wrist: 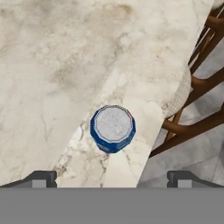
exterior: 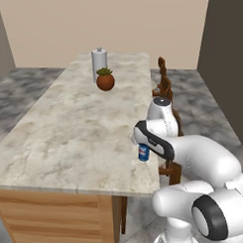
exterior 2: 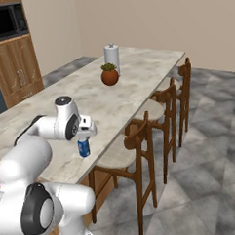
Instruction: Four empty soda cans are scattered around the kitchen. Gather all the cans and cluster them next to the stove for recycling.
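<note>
From the left base view, one blue-and-white soda can (exterior: 143, 152) stands upright in the lower centre of the frame, near the right edge of the marble table (exterior: 69, 130). The claw (exterior: 142, 144) hangs directly above it, though the arm hides the fingers here, so I cannot tell their spread from this side. At the top centre sit one terracotta plant pot (exterior: 105, 80) and one grey cylinder (exterior: 99, 63) behind it.

In the right base view, the same can (exterior 2: 83, 147) is at lower left, just below the claw (exterior 2: 84, 136). Three wooden stools (exterior 2: 141, 152) line the table's edge across the middle of the frame. One black microwave (exterior 2: 6, 20) sits in the upper left corner.

In the hand view, the can (wrist: 113, 128) shows its silvery top at the centre, with the two fingertips (wrist: 41, 178) far apart at the bottom corners, so the claw is spread wide and holds nothing.

The can sits close to the table's edge, with a stool (wrist: 197, 87) below at the right. If the descent is off-centre, a finger could probably knock the can over the edge.
</note>
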